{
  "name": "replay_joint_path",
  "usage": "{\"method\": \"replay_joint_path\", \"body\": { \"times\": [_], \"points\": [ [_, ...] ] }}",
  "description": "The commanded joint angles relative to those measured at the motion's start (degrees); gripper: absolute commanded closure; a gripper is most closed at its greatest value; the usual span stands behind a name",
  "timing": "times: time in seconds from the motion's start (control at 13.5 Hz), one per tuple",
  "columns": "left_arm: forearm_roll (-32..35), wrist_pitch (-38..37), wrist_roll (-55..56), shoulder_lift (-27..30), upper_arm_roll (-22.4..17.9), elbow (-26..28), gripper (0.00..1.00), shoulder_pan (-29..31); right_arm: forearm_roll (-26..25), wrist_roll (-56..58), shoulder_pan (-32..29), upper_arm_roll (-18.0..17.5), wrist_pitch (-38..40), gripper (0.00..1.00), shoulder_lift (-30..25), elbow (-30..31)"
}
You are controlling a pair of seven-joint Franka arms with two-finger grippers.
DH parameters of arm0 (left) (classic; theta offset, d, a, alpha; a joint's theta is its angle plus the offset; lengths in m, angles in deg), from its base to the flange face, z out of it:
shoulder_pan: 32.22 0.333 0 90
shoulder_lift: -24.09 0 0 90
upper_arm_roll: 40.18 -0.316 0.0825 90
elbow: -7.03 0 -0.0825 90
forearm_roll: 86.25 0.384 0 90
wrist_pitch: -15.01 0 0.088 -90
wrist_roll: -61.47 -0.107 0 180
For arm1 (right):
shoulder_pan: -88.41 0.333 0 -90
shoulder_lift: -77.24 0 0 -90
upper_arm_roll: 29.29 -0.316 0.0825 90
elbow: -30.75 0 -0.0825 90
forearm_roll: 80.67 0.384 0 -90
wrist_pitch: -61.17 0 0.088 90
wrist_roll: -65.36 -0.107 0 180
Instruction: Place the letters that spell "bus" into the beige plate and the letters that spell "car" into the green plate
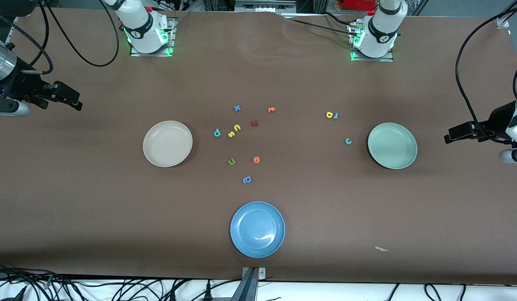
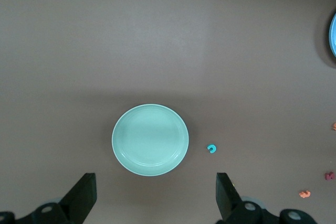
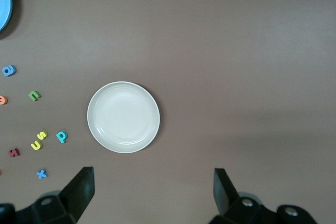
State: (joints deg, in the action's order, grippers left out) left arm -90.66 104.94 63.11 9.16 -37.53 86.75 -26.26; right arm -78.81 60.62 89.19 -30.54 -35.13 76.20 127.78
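The beige plate (image 1: 167, 143) (image 3: 123, 117) lies empty toward the right arm's end, and the green plate (image 1: 392, 145) (image 2: 150, 139) lies empty toward the left arm's end. Beside the beige plate are the teal "b" (image 1: 217, 133) (image 3: 62, 137), yellow "u" (image 1: 236, 127) and yellow "s" (image 1: 231, 134). The yellow "a" (image 1: 329, 114) touches the teal "r" (image 1: 335, 116), and the teal "c" (image 1: 348, 141) (image 2: 211, 149) sits by the green plate. My right gripper (image 1: 76, 102) (image 3: 152, 179) hangs open over bare table at its end. My left gripper (image 1: 448, 137) (image 2: 156, 184) hangs open at the other end.
A blue plate (image 1: 257, 229) lies empty nearest the front camera. Among the middle letters are a green "u" (image 1: 232, 161), an orange letter (image 1: 256, 159), a periwinkle letter (image 1: 247, 179), a blue "x" (image 1: 237, 108), an orange "t" (image 1: 271, 110) and a maroon letter (image 1: 254, 123).
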Motion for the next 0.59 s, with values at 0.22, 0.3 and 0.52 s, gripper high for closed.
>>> {"method": "replay_joint_path", "body": {
  "times": [0.22,0.3,0.52],
  "points": [
    [4.48,-0.1,-0.68,0.26,-0.11,0.35,0.0,-0.86,-0.63,-0.18,-0.61,-0.68,0.75,0.0,0.34,-1.06],
    [4.84,-0.1,-0.59,0.26,-0.11,0.35,0.0,-0.86,-0.63,-0.18,-0.61,-0.68,0.58,0.0,0.34,-1.15],
    [4.67,-0.1,-0.59,0.26,-0.02,0.52,0.0,-0.86,-0.72,-0.18,-0.61,-0.68,0.75,0.0,0.34,-1.06]
  ]
}}
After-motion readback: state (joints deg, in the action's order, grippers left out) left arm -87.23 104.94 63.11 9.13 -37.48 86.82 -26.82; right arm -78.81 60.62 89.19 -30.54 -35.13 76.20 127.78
